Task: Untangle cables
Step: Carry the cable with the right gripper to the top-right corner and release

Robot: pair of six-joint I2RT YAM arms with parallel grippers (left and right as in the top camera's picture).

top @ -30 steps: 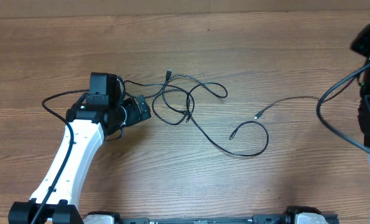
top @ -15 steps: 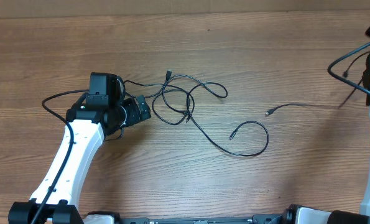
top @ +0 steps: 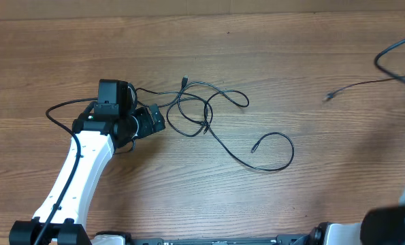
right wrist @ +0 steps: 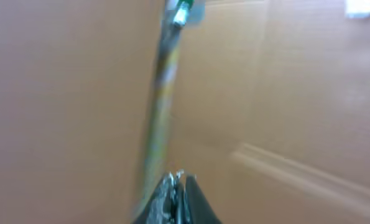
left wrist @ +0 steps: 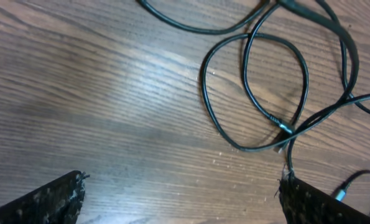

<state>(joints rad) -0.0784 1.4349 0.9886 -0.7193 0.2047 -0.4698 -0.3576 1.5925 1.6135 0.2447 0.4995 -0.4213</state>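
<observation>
- The single thin black cord (top: 355, 85) has moved. A second ago its small plug (top: 328, 97) lay near the middle of the brown wooden table (top: 188, 41). Now the plug is at the upper right of the overhead picture, and the cord runs on to the right edge.
- The right pincer (right wrist: 177, 182) has pulled back to the far right. In its own blurry picture the two fingers are pressed together. A thin blurred line runs up from them, so it looks like they are pinching that cord.
- This means one cord is now well apart from the others. That part of the job looks nearly done; the cord is not yet put down.
- The knot of thin black bendy cords (top: 206, 109) has not moved. It lies in the middle of the overhead picture, a bit left of centre. Its loops cross over each other, and one long tail curls away to the lower right.
- The left pincer (left wrist: 181, 196) has stayed where it was, just left of the knot. Its fingers are spread wide, with only bare wood between them. It holds nothing.
- In the left wrist picture, the loops of the knot sit in the upper right, just in front of the spread fingers.
- The knot is what is left to pull apart.
</observation>
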